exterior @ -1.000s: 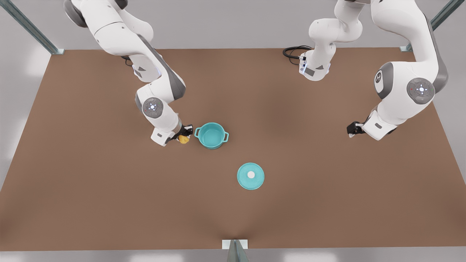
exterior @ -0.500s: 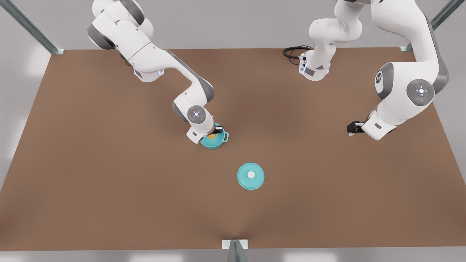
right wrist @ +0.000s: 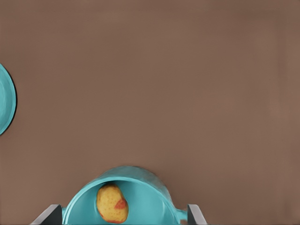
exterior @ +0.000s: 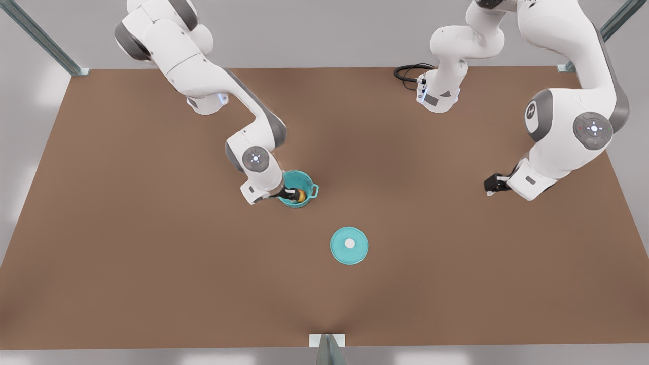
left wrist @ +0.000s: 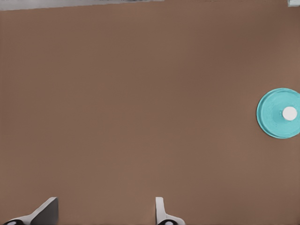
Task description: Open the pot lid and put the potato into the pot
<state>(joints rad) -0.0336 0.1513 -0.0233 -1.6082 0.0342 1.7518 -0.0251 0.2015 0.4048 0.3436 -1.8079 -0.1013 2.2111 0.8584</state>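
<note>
Lid job looks done: the pot lid point(exterior: 349, 245) lies flat on the counter point(exterior: 152, 263), lower centre of the front view, well apart from the pot point(exterior: 299, 183), which sits open just left of centre. The potato point(right wrist: 111, 203) is inside the pot, resting against the teal inner wall in the right wrist view, yellow with its reddish patch showing. So both steps read as finished, judging by how things lie; what's left is likely just pulling the arm clear. The right pincer point(exterior: 293, 194) is over the pot's near rim in the front view; in its wrist view the two fingertips point(right wrist: 49, 215) stand spread wide, one on either side of the pot, with nothing between them gripped, so released, potato let go. The left pincer point(exterior: 491, 184) hangs at the right side of the front view, waiting over bare counter, far from pot and lid; its fingertips point(left wrist: 44, 212) are parted and empty, the lid visible off at the right edge of that wrist view.
</note>
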